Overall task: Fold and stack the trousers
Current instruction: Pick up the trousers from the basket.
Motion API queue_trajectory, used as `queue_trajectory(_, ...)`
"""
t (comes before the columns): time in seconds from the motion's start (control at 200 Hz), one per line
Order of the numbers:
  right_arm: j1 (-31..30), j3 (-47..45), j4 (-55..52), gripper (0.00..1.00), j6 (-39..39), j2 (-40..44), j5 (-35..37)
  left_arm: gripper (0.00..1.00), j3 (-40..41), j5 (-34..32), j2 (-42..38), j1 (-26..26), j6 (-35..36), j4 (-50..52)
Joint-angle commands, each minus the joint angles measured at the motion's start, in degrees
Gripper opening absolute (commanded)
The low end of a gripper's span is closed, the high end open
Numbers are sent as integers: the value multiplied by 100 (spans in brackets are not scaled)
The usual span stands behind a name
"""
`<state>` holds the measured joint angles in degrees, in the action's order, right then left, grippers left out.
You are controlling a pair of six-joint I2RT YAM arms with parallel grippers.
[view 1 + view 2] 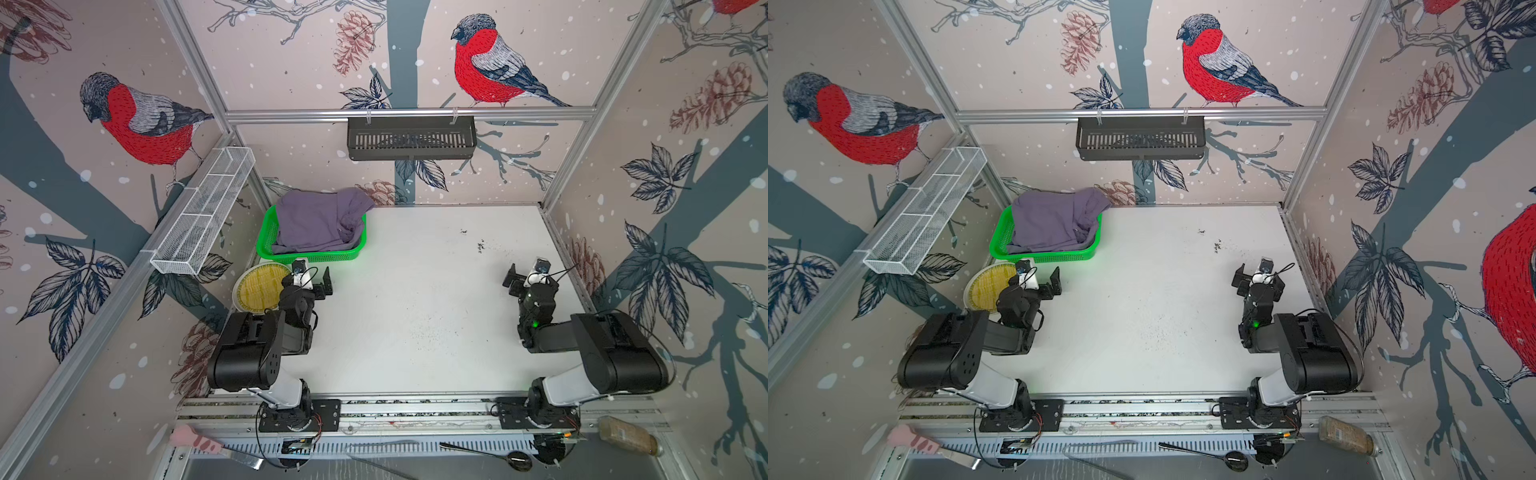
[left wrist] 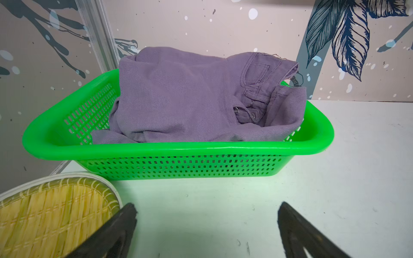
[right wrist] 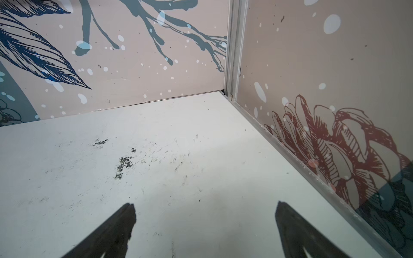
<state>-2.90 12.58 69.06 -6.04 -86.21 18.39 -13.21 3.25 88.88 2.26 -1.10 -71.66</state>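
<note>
Left wrist view: shows trousers (image 2: 178,96) crumpled in basket (image 2: 178,149), waistband up, fabric draped over far rim. Places basket at counter (image 1: 415,311) far-left corner in a top view, tray (image 2: 55,214) near its front. Finds left jaws spread wide, empty, just short of basket. Finds right jaws spread wide, empty, over counter facing far-right corner, well apart from trousers.
</note>
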Motion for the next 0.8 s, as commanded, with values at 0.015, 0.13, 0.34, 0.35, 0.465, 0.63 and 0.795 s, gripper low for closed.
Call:
queue_trajectory(0.015,-3,0,139,100,-19,17,59,98,3,8,2,2,40,-305)
queue_trajectory(0.13,-6,3,143,100,-20,17,58,98,3,9,15,-4,40,-306)
queue_trajectory(0.34,0,-1,143,100,-20,16,58,98,3,7,7,0,40,-305)
queue_trajectory(0.35,0,-1,143,100,-20,21,59,98,5,2,9,2,40,-305)
queue_trajectory(0.465,12,18,126,100,-28,9,42,98,-6,5,15,2,38,-296)
queue_trajectory(0.63,64,19,118,100,-45,15,-82,98,-6,2,7,2,39,-296)
queue_trajectory(0.795,103,-13,134,100,-55,40,-168,98,19,-5,-3,-1,41,-332)
